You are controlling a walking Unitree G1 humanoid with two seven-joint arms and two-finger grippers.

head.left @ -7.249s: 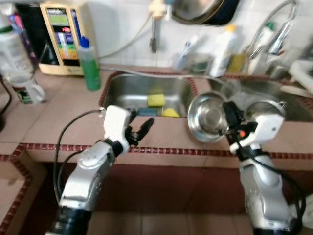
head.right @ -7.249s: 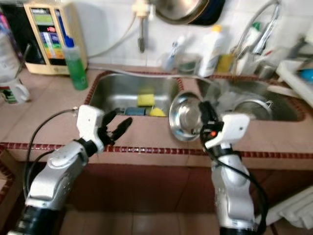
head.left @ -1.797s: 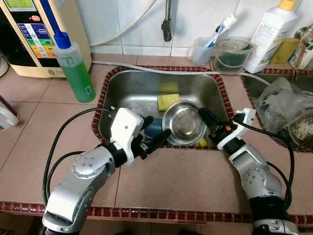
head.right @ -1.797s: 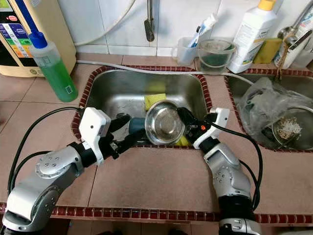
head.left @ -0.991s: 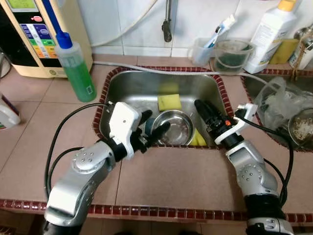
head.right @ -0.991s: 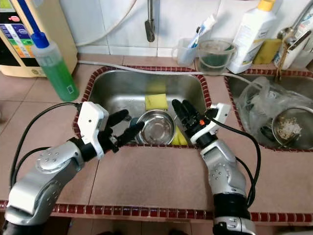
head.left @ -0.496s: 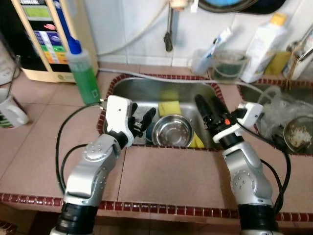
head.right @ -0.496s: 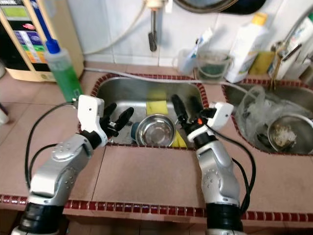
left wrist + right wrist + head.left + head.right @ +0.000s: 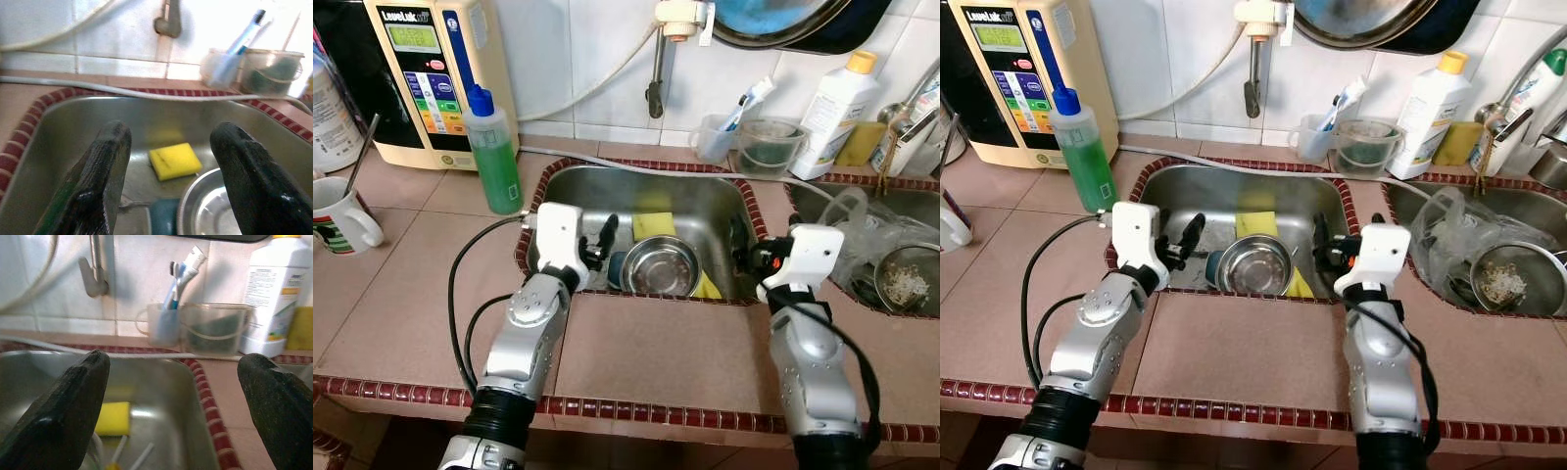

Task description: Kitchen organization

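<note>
Steel bowl (image 9: 660,270) sits upright on the floor of the left sink (image 9: 566,184), toward the near wall, not held by anything. Blue item (image 9: 616,265) touches its rim at 9 o'clock; too hidden to identify. Yellow sponge (image 9: 652,224) lies at 12 o'clock of the bowl, near it; a second yellow piece (image 9: 707,286) sits at 4 o'clock against the front wall.

Left gripper (image 9: 597,243) hangs over the sink's left edge, at 9 o'clock of the bowl, fingers spread wide, nothing between them. Left wrist view confirms: both fingers (image 9: 102,166) apart, sponge and bowl rim visible in the gap.

Right gripper (image 9: 1324,249) is over the sink's right edge, at 3 o'clock of the bowl, fingers wide, empty. Right wrist view shows its two fingers (image 9: 68,401) far apart, looking toward the back wall at a cup with toothbrushes (image 9: 164,323) and a clear tub (image 9: 215,328).

Neither gripper touches the bowl.

Surroundings: green soap bottle (image 9: 492,157) on the counter at 10 o'clock of the sink, beige appliance (image 9: 440,78) behind it, mug (image 9: 340,217) far left. White bottle (image 9: 840,108) at 2 o'clock by the wall. Right basin holds a crumpled plastic bag (image 9: 862,230) and a strainer (image 9: 907,279) with what looks like food scraps, hard to say.
</note>
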